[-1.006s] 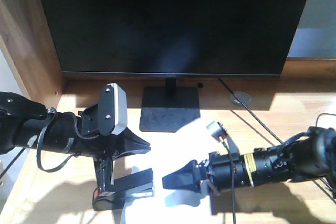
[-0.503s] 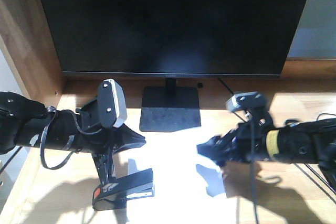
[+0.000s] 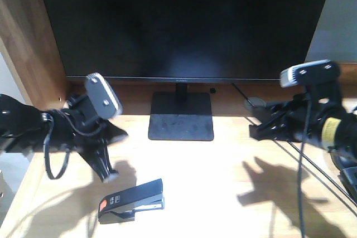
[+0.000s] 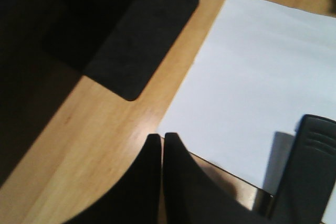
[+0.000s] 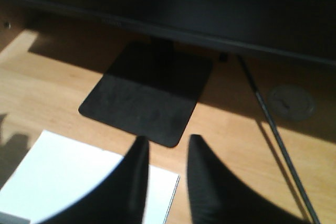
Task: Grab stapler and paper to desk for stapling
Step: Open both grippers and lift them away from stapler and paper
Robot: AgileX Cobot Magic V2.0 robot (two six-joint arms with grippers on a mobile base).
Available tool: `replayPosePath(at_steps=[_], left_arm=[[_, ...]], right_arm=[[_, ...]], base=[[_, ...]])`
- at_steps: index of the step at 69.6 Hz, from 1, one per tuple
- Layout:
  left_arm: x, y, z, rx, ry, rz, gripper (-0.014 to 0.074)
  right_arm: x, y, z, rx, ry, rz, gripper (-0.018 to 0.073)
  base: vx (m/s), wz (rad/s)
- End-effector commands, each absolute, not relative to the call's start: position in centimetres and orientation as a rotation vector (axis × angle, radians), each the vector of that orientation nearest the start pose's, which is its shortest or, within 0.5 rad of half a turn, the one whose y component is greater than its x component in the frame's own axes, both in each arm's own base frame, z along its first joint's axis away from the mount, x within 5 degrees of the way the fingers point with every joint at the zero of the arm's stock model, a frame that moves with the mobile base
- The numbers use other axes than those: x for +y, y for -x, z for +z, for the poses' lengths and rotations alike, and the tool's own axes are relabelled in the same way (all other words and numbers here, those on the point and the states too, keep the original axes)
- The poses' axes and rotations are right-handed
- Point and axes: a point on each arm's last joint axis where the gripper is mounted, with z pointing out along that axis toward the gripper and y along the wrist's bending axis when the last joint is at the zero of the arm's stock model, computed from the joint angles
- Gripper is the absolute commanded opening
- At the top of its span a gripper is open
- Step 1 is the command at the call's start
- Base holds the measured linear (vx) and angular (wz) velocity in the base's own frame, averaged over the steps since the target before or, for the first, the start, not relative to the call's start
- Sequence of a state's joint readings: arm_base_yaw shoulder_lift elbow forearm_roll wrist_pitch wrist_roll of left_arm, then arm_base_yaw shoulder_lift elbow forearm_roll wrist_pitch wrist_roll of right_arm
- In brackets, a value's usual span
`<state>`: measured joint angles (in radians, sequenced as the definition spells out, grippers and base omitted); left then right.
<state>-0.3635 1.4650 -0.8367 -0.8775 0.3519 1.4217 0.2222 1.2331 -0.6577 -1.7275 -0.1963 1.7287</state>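
Stapler [image 3: 131,202] rigid, grab mid-body; paper [image 4: 252,82] thin, floppy, pinch an edge on tabletop [image 3: 223,160]; left gripper [image 4: 157,145] jaws closed empty, right gripper [image 5: 165,153] jaws apart.

Left arm [image 3: 50,132]: enters from left edge in front view, raised off surface, wrist angled downward. Left gripper [image 4: 156,145]: fingers pressed together, no gap visible in left wrist view, nothing between them. Wrist camera [image 3: 104,95] sits on top of left wrist.

Right arm [image 3: 329,132]: enters from right edge, raised, roughly level, pointing toward centre. Right gripper [image 5: 167,150]: fingers parted, clear gap between, empty. Wrist camera [image 3: 310,73] mounted above right wrist. Arms well apart.
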Motion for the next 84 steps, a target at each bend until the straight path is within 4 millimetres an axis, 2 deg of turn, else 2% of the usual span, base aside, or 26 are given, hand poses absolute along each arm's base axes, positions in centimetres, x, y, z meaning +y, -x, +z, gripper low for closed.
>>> replayPosePath(at_steps=[1,12,26,38,46,54,67,84], left_arm=[[-12.2,-27.0,26.8,1.941,-1.003,-0.141,-0.0006],[-11.5,-26.4,29.1,1.896,-0.86,-0.116,-0.0006],[-10.7,-25.6,30.9,1.846,-0.719,-0.114,-0.0006],[-9.3,-24.3,30.6,1.811,-0.599,-0.057,-0.0006],[-8.4,-22.7,30.2,1.792,-0.572,-0.031,-0.0006],[-7.3,-20.6,30.4,1.745,-0.54,-0.008,-0.0006],[-5.9,-17.0,30.9,1.659,-0.505,-0.008,-0.0006],[-4.7,-12.8,31.1,1.564,-0.503,-0.05,-0.0006]], right_arm=[[6.8,-23.6,28.4,1.975,0.325,0.314,-0.0017],[6.4,-22.3,30.5,1.889,0.304,0.302,-0.0009],[5.3,-19.9,33.5,1.755,0.221,0.281,-0.0007],[4.7,-17.4,35.7,1.639,0.21,0.278,-0.0007],[4.3,-15.7,36.4,1.583,0.211,0.274,-0.0007],[3.9,-13.8,35.5,1.56,0.223,0.262,-0.0007],[3.2,-10.4,32.8,1.523,0.228,0.26,-0.0007],[2.5,-7.4,29.7,1.472,0.224,0.261,-0.0007]], base=[[0.0,0.0],[0.0,0.0],[0.0,0.0],[0.0,0.0],[0.0,0.0],[0.0,0.0],[0.0,0.0],[0.0,0.0]])
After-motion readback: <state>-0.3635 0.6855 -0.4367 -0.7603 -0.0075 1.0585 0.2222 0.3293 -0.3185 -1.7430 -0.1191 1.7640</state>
